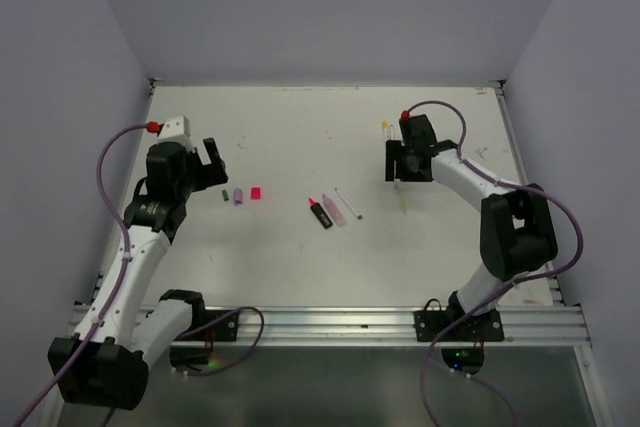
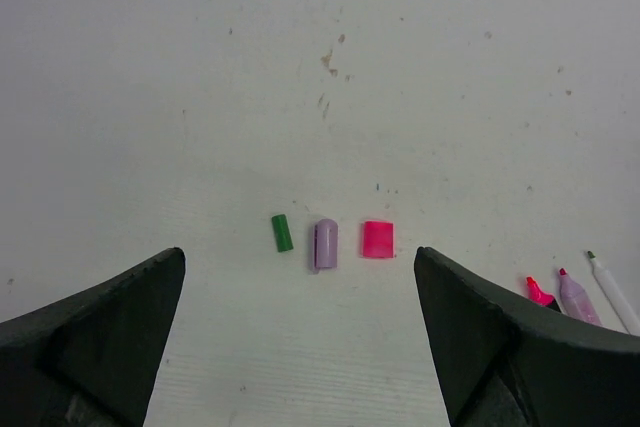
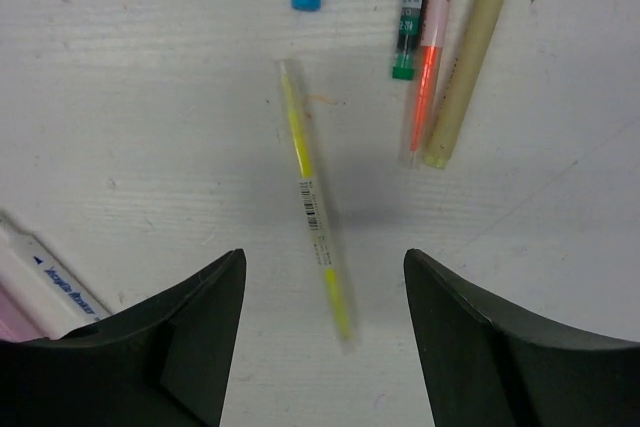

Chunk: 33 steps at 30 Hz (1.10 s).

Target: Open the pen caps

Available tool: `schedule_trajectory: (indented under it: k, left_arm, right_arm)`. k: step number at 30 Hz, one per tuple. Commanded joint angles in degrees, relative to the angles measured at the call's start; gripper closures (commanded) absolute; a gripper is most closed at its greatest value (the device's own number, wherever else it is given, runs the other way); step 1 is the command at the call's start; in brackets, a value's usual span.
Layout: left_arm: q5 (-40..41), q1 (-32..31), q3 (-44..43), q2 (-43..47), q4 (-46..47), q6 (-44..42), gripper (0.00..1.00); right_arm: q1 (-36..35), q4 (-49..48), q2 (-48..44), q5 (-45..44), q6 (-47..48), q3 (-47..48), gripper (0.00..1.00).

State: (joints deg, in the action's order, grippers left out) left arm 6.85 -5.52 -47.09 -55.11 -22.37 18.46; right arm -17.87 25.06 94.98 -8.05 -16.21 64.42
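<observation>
Left gripper spread wide, holding nothing; green cap, lilac cap, pink cap side by side just ahead, green and lilac pointing away. Right gripper parted, empty, astride thin yellow pen lying flat, lengthwise in the gap. Scuffed white table, grey walls

Green cap, lilac cap, pink cap abreast; tool agape

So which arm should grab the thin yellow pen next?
Right. The right gripper hangs open straight over the yellow pen. The left gripper is far off across the table, facing three loose caps.
</observation>
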Motion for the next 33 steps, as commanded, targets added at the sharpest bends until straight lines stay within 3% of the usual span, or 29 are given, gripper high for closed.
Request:
schedule_trajectory:
  k: [1, 6, 14, 18, 26, 33]
  left_arm:
    - [-0.35, 0.42, 3.40, 5.18, 4.96, -0.26, 0.00]
    - [-0.70, 0.33, 6.57, 10.55, 6.99, -0.70, 0.00]
    - [-3.15, 0.33, 8.16, 11.78, 8.74, -1.23, 0.00]
    - [-5.62, 0.16, 8.59, 12.22, 9.71, -1.85, 0.00]
    - [-16.33, 0.25, 8.24, 12.31, 11.38, -0.71, 0.00]
    - [-25.30, 0.25, 7.01, 12.31, 12.08, 5.18, 0.02]
  right_arm:
    - [0.38, 1.31, 2.22, -0.38, -1.81, -0.61, 0.32]
    - [0.73, 1.13, 5.82, -0.03, -1.72, -0.53, 0.37]
    - [0.73, 0.34, 8.82, 3.48, -0.32, -0.97, 0.45]
    - [0.73, 0.52, 10.40, 5.15, 0.21, -0.88, 0.57]
    - [0.38, -1.41, 9.45, 9.27, 1.61, -2.02, 1.00]
    - [-4.80, -5.80, -0.91, 11.57, 3.64, -4.22, 1.00]
